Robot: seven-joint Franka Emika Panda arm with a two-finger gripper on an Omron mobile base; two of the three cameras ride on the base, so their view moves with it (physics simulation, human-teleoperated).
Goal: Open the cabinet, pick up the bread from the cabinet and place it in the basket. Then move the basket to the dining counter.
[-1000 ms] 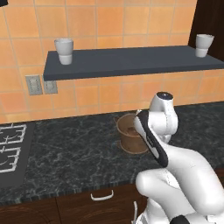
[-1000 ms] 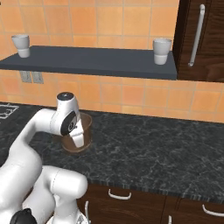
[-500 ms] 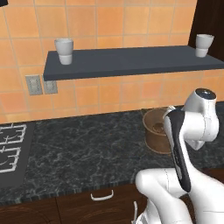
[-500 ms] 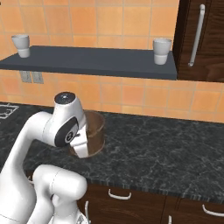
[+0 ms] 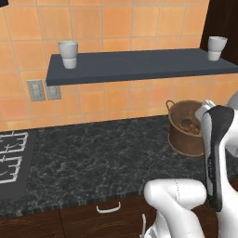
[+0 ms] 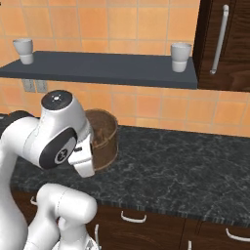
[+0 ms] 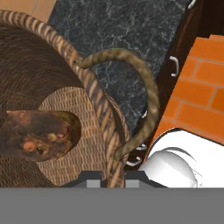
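The round brown basket (image 5: 185, 135) is held up above the black speckled counter (image 5: 93, 158), close by my forearm. From the other side the basket (image 6: 103, 141) sits just behind my wrist. In the hand view my gripper (image 7: 112, 180) is shut on the basket (image 7: 65, 100), its woven rim running between the two fingertips. A rope loop handle (image 7: 142, 92) arches beside them. The dark-brown bread (image 7: 38, 134) lies on the basket's floor, and the bread (image 5: 188, 124) peeks over the rim in the left base view. The dining counter is out of view.
A dark wall shelf (image 5: 139, 65) carries two white cups (image 5: 68, 54) (image 5: 216, 48) above the counter. A dark cabinet (image 6: 234, 58) with a long handle (image 6: 219, 39) stands at the right, door shut. A stove grate (image 5: 10, 160) is at the far left.
The arm has swung to the right along the counter, carrying the basket with the bread in it. The shelf and cups stay where they were.
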